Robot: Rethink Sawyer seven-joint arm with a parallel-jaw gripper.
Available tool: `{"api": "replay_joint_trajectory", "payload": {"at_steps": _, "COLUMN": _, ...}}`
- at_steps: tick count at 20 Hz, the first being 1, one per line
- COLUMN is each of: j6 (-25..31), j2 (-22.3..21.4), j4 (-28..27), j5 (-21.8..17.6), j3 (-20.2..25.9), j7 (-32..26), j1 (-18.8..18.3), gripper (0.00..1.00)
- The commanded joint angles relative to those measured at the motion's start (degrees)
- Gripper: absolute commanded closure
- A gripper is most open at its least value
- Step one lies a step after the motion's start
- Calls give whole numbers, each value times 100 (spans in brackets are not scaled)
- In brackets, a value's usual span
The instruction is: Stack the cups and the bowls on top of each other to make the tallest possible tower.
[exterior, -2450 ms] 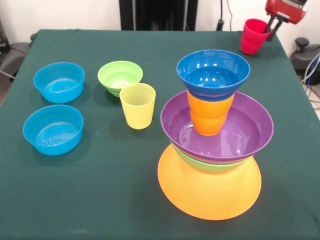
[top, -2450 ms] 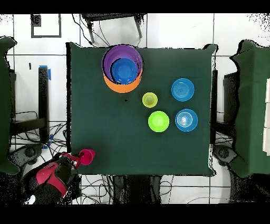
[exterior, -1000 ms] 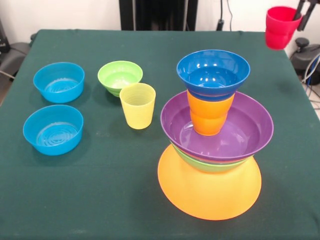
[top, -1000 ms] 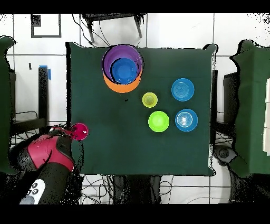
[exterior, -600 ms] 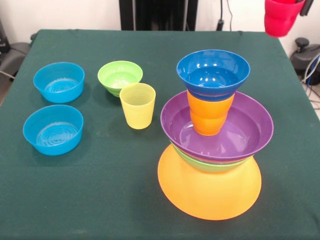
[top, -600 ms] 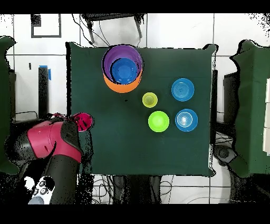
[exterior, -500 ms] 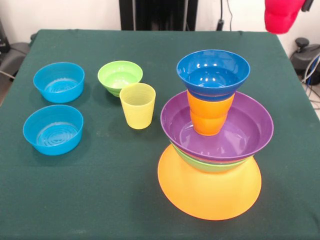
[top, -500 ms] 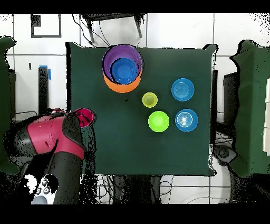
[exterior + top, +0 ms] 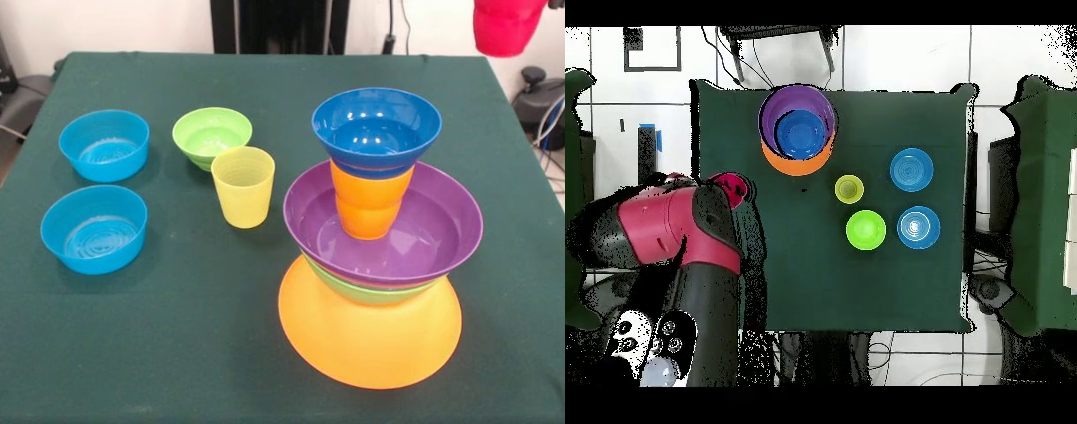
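The tower (image 9: 375, 238) stands on a wide upturned orange bowl (image 9: 371, 336). Above it come a green bowl (image 9: 375, 291), a purple bowl (image 9: 415, 238), an orange cup (image 9: 369, 205) and a dark blue bowl (image 9: 377, 128) on top. The red cup (image 9: 505, 26) hangs in the air at the top right, cut by the picture's edge. In the overhead view my gripper (image 9: 720, 188) is shut on the red cup (image 9: 731, 187), under the arm's red head, below and left of the tower (image 9: 798, 130).
A yellow cup (image 9: 243, 185) stands left of the tower, with a small green bowl (image 9: 212, 135) just behind it. Two light blue bowls (image 9: 104, 144) (image 9: 94, 228) sit near the table's left edge. The green table (image 9: 177, 353) lies bare in front.
The red cup has risen off the table's corner to the front view's top edge. In the overhead view arm and cup have moved up, closer to the tower.
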Motion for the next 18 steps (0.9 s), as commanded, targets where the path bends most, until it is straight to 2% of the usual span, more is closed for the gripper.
{"api": "replay_joint_trajectory", "payload": {"at_steps": 1, "j6": 692, "j2": 268, "j4": -510, "j5": -702, "j3": 987, "j7": -1749, "j1": -389, "gripper": 100}}
{"api": "replay_joint_trajectory", "payload": {"at_steps": 8, "j6": 1114, "j2": 285, "j4": -1013, "j5": -930, "j3": 1322, "j7": -2021, "j1": -793, "gripper": 100}}
{"api": "replay_joint_trajectory", "payload": {"at_steps": 18, "j6": 1319, "j2": 361, "j4": -1424, "j5": -1260, "j3": 1704, "j7": -2340, "j1": -1295, "gripper": 100}}
